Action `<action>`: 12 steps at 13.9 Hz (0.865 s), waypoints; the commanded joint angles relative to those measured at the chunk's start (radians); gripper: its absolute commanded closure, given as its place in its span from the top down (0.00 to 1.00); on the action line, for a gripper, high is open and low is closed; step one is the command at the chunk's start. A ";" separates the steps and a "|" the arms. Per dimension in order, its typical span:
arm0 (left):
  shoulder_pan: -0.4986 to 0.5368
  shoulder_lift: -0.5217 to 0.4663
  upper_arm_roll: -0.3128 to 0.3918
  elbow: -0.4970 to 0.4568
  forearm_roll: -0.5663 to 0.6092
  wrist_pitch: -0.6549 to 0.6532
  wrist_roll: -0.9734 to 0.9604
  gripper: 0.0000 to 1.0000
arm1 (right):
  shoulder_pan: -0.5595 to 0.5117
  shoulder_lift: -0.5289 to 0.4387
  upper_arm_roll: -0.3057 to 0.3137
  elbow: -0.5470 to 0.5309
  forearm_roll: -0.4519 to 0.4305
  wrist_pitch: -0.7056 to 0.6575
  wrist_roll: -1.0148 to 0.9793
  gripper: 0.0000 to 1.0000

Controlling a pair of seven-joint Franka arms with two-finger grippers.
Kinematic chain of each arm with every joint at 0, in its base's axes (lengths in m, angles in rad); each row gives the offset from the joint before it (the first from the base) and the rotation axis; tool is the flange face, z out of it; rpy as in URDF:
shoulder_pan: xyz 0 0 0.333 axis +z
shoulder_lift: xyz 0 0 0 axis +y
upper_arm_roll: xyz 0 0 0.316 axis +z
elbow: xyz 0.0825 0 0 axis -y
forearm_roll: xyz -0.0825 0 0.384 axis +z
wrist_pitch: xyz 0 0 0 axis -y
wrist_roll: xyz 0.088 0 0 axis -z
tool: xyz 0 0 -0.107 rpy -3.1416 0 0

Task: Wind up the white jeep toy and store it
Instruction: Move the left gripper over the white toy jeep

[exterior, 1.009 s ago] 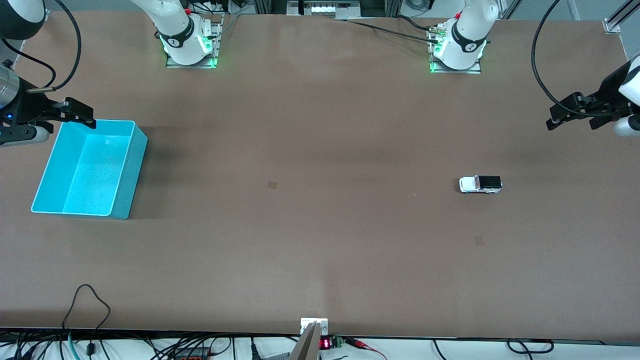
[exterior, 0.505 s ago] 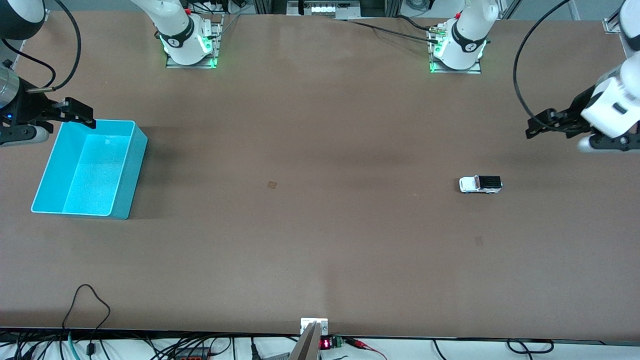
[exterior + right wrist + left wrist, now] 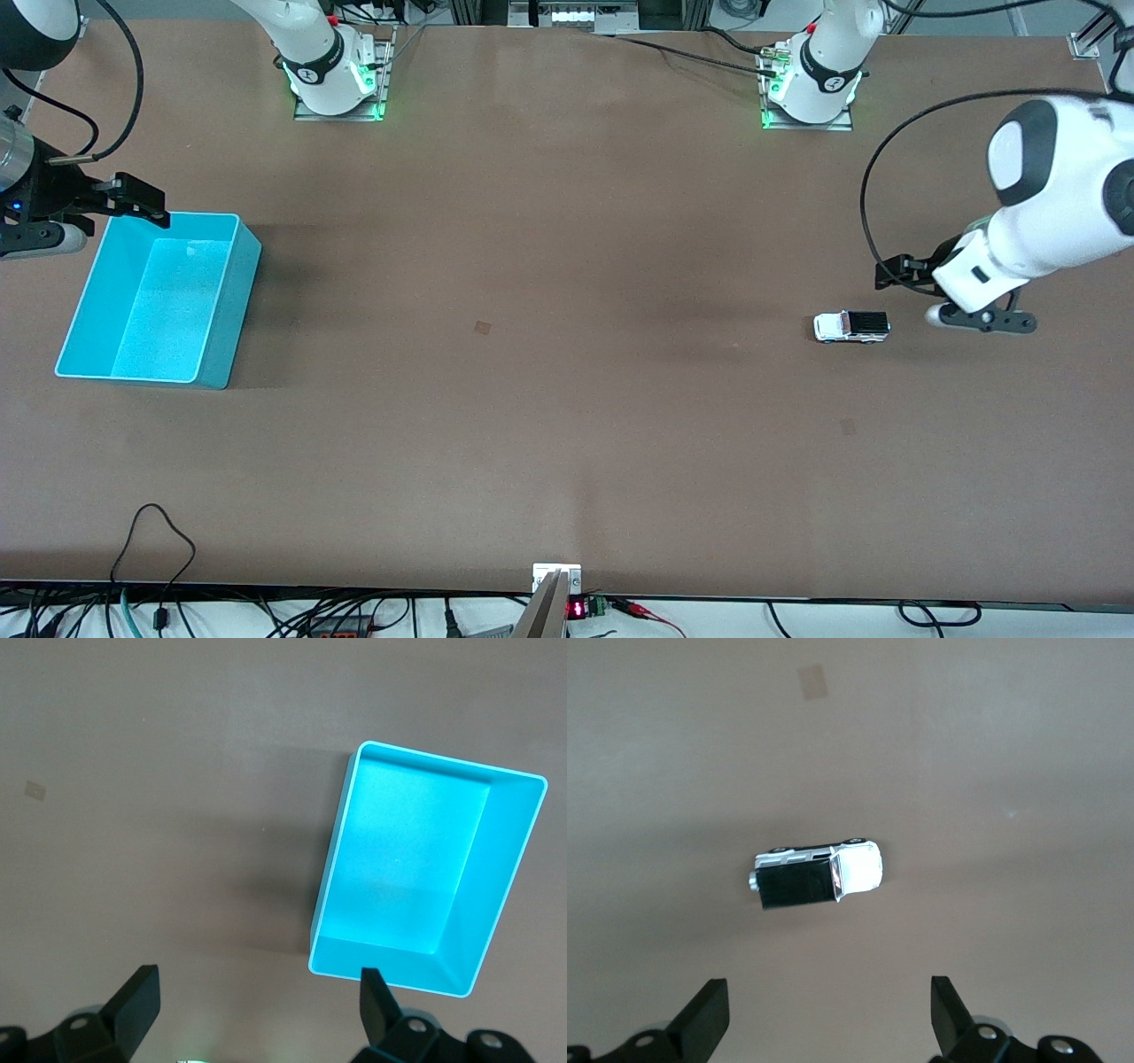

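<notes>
I see the white jeep toy (image 3: pixel 851 327) on the table (image 3: pixel 567 399), left gripper (image 3: pixel 904 276) open at its 2 o'clock; right gripper (image 3: pixel 142 202) (waiting, open) over the cyan bin (image 3: pixel 232 310).

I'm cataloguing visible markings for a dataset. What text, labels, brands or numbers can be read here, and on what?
Nothing can be read with certainty.
Red digits glow on a small display at the table edge nearest the front camera: too small to read.
White jeep toy: no lettering visible.
Cyan bin: no label visible.
</notes>
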 commanded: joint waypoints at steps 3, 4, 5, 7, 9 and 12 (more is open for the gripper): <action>0.029 0.058 -0.001 -0.037 0.018 0.067 0.346 1.00 | -0.002 -0.004 -0.001 0.009 0.019 -0.017 0.012 1.00; 0.029 0.065 -0.003 -0.037 0.018 0.067 0.458 1.00 | -0.002 -0.004 -0.001 0.009 0.019 -0.017 0.012 1.00; 0.032 0.070 -0.003 -0.036 0.018 0.067 0.564 1.00 | -0.002 -0.004 -0.001 0.009 0.019 -0.017 0.012 1.00; 0.052 0.084 -0.003 -0.036 0.020 0.069 0.751 1.00 | -0.002 -0.004 -0.001 0.009 0.019 -0.017 0.012 1.00; 0.053 0.099 -0.004 -0.040 0.018 0.069 0.919 1.00 | -0.004 -0.004 -0.001 0.009 0.019 -0.017 0.012 1.00; 0.059 0.104 -0.006 -0.046 0.018 0.101 1.114 1.00 | -0.002 -0.004 -0.001 0.009 0.019 -0.016 0.014 1.00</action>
